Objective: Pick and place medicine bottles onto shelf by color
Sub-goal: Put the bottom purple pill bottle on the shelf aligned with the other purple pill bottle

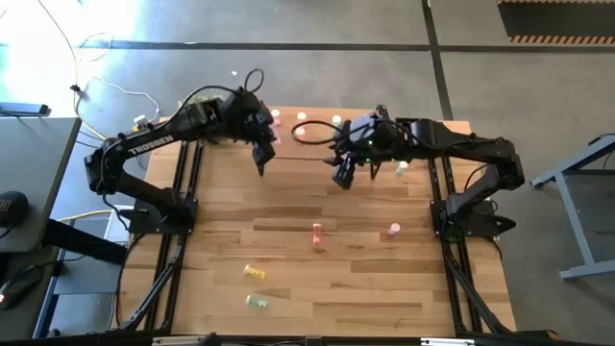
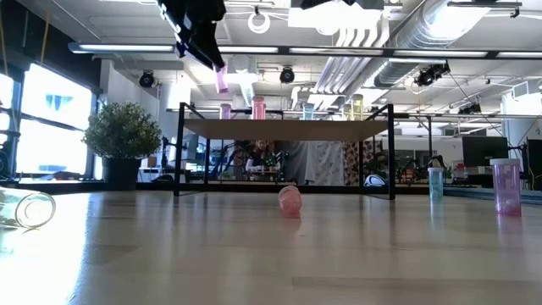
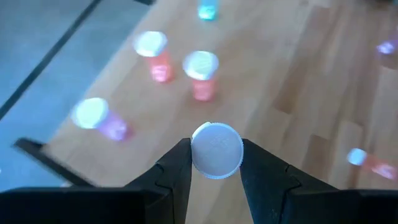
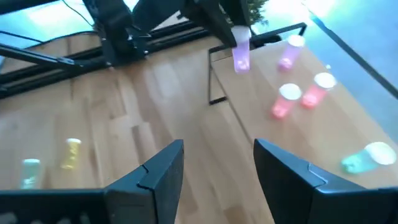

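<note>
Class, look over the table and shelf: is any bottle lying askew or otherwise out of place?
Yes. On the table, a yellow bottle and a green bottle lie tipped on their sides near the front edge, and a pink bottle lies on its side mid-table. The left gripper holds another bottle above the shelf.

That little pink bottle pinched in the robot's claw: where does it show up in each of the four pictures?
High view: the pink bottle shows at the left gripper, by the shelf's left end.
Low view: upper left, hanging above the shelf's left end.
Left wrist view: only its pale cap, between the fingers.
Right wrist view: top middle, hanging from the far arm.
Shared landmark: the shelf with its standing bottles.
</note>
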Tool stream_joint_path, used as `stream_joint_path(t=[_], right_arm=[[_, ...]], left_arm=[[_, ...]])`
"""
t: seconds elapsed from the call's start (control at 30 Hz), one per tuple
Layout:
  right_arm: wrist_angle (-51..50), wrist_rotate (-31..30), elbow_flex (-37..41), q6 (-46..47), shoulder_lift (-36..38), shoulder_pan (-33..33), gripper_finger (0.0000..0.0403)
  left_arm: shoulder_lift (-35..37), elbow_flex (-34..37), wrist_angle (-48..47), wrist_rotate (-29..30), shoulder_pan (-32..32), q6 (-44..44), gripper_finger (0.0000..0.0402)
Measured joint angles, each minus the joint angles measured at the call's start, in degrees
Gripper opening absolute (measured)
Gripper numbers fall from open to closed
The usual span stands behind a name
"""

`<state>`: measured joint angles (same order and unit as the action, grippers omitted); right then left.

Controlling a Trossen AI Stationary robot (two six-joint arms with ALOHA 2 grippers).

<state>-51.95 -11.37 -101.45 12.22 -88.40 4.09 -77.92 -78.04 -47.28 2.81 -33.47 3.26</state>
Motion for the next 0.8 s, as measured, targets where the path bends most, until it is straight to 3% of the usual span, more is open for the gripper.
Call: stream_joint_path(t=[0.27, 0.8], right_arm=[[-2.43, 0.12, 0.04, -3.22, 0.02, 4.8, 0.0186], [-3.14, 3.43, 0.04, -7.89, 0.02, 10.21, 0.0186]], left_arm=[[-2.56, -0.11, -0.1, 0.57, -3.7, -0.02, 0.0111], [-7.81, -0.11, -0.06, 2.23, -3.81, -1.55, 0.0111]])
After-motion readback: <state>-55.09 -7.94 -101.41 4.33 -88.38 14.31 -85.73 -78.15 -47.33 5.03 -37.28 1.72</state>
